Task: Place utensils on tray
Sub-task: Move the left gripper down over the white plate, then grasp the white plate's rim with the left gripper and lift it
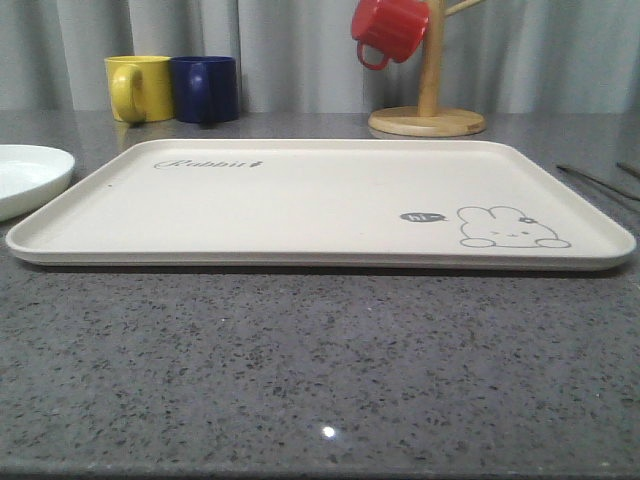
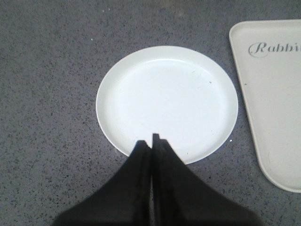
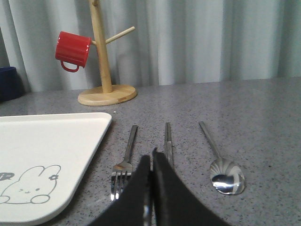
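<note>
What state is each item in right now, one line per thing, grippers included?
tray: flat on the counter, nothing on it.
fork: on the counter beside the tray, not yet placed.
chopsticks: on the counter between fork and spoon.
spoon: on the counter, bowl up.
white plate: bare, upright.
red mug: hanging on the wooden mug tree.
left gripper: shut, holding nothing.
right gripper: shut, holding nothing.

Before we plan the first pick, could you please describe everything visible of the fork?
The fork is slim, shiny silver metal, with four tines and a long narrow handle. It lies flat on the speckled grey countertop, untouched, tines toward the right gripper, between the cream tray and the chopsticks.
</note>
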`<state>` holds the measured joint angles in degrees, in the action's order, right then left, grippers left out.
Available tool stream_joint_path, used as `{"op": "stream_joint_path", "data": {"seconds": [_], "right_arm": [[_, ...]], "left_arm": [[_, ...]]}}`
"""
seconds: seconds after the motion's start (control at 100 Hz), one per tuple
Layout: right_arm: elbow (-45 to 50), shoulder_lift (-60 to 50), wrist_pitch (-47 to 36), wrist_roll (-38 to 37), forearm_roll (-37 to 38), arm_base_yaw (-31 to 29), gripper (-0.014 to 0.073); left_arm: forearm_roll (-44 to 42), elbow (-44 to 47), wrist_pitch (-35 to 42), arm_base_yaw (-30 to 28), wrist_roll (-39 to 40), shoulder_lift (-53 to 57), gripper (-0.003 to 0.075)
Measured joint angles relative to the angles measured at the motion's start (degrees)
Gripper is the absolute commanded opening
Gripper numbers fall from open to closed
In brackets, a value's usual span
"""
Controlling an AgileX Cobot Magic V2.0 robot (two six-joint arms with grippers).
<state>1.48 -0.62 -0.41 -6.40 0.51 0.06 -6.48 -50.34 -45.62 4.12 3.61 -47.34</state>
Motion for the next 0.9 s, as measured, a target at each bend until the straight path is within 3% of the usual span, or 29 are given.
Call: {"op": "stream_joint_path", "data": {"seconds": [0.1,0.15,0.27,0.37,0.6,0.9], "right_arm": [[0.0,0.0,0.0,0.0,0.0,0.0,-0.0068],[0.0,0.0,0.0,0.0,0.0,0.0,-0.0068],[0.0,0.0,0.0,0.0,0.0,0.0,-0.0068],[0.0,0.0,0.0,0.0,0.0,0.0,-0.0068],[0.0,0.0,0.0,0.0,0.0,0.0,-0.0068],[0.0,0.0,0.0,0.0,0.0,0.0,-0.0068]], "left_arm": [[0.0,0.0,-1.0,0.0,0.0,-2.5,0.0054],[0.0,0.0,-1.7,0.0,0.0,-3.5,0.0133],[0.0,0.0,-2.7,0.0,0.0,-4.7,0.0409],[0.0,0.0,-2.8,0.0,0.0,-4.9,0.0529],[0.0,-1.9,-4.5,0.0,0.0,-7.6,0.053],[-1.5,-16.0,-10.6,0.0,0.0,-24.2,0.0515]]}}
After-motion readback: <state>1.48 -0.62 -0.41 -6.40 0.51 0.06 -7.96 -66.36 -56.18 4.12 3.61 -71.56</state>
